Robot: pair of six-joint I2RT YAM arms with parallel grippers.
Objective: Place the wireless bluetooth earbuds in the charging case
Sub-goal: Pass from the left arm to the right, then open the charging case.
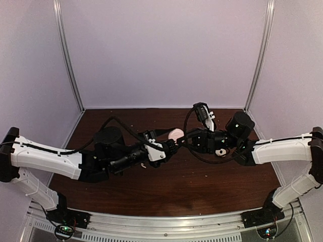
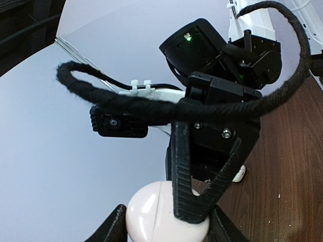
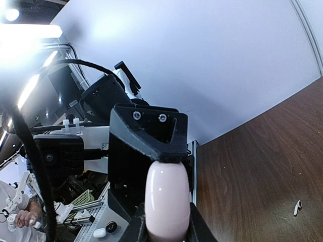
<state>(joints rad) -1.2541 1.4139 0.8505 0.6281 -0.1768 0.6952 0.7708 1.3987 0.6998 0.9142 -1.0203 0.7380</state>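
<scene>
Both my arms reach in toward the centre and meet nose to nose. The left arm (image 1: 45, 156) has its elbow out wide at the left and its forearm runs low and nearly level. The right arm (image 1: 282, 146) mirrors it from the right. The left gripper (image 2: 168, 228) has its fingers (image 2: 117, 227) set against both sides of the charging case (image 3: 166, 196). The right gripper (image 3: 165, 229) faces it head-on, its fingers (image 2: 180, 166) drawn into a narrow V, pinching the same case.

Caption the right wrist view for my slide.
Pale charging case held edge-on in the right tool, the left tool gripping its top; one white earbud lies apart on the brown table.
</scene>
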